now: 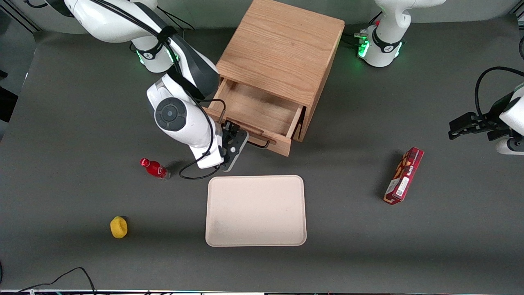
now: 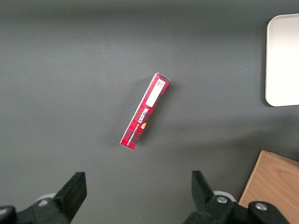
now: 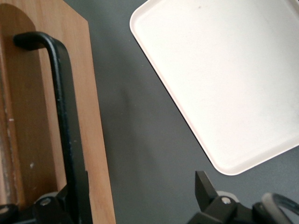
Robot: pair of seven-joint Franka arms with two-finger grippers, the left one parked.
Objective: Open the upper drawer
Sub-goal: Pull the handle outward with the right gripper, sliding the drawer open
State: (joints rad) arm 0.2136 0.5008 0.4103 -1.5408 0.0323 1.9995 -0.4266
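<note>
The light oak cabinet (image 1: 282, 49) stands at the back middle of the table. Its upper drawer (image 1: 258, 108) is pulled out toward the front camera, and its inside shows no contents. The thin black bar handle (image 1: 262, 143) sits on the drawer's front. My right gripper (image 1: 233, 141) is at the handle's end toward the working arm. In the right wrist view the gripper (image 3: 138, 193) is open. The handle (image 3: 60, 102) runs close by one finger (image 3: 74, 196), and the drawer front's edge (image 3: 96, 140) lies between the fingers. The bottom drawer is hidden.
A cream tray (image 1: 256, 211) lies nearer the front camera than the drawer and also shows in the right wrist view (image 3: 224, 74). A red bottle (image 1: 154, 168) and a yellow object (image 1: 118, 227) lie toward the working arm's end. A red box (image 1: 404, 175) lies toward the parked arm's end.
</note>
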